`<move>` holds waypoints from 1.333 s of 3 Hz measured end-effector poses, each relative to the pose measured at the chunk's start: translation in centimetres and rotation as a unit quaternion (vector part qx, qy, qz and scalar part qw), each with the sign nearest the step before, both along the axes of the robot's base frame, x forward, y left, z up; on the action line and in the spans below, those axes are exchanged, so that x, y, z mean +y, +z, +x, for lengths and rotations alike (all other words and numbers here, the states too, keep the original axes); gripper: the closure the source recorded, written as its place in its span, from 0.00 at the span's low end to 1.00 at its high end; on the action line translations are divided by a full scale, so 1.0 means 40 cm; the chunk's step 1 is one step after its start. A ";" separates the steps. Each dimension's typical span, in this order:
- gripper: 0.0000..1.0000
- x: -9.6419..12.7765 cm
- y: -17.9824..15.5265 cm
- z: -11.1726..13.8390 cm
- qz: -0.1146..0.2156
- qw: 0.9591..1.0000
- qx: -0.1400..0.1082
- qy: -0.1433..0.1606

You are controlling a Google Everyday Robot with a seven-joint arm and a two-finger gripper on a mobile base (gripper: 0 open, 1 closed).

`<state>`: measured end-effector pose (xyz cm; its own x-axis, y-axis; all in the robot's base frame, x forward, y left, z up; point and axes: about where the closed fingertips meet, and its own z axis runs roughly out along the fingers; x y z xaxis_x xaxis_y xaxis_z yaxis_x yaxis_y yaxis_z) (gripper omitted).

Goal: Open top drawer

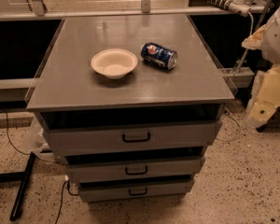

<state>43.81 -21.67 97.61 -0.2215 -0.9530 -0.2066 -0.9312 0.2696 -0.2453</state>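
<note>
Gripper [263,101], a pale yellowish shape hanging from a white arm [276,31], sits at the right edge of the scene, beside the cabinet's near right corner and well apart from it. It touches nothing. Whether it is spread or pressed together cannot be told from this angle.

To its left stands a grey cabinet [79,90] with a flat, wide top and three drawers stacked in its near face. The top drawer [84,139] is the uppermost and has the tallest front panel. Its small black loop handle [136,137] sits at the middle of that panel. A dark band shows between the cabinet top and the upper edge of this front panel. The gripper is well above this drawer and off to its right, not at the handle.

Below it lie the middle drawer [177,166] and the bottom drawer [102,192], each with a shorter front and a similar black handle, and each with a dark band above it.

On the cabinet top, near its middle, rests a white bowl [114,63], upright. Just to the right of the bowl lies a blue drink can [159,55] on its side, close to the bowl but not touching it.

The floor [252,185] is pale and speckled. A thin black cable [8,133] trails across it to the left of the cabinet.
</note>
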 end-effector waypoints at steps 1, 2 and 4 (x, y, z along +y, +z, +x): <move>0.00 0.007 -0.015 0.000 -0.003 1.000 -0.004 0.002; 0.00 0.029 -0.083 -0.012 0.010 0.999 -0.008 0.031; 0.00 0.049 -0.289 -0.012 0.133 0.986 -0.050 0.088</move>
<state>43.34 -19.71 86.06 -0.0241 -0.8841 -0.4667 -0.9441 0.1737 -0.2803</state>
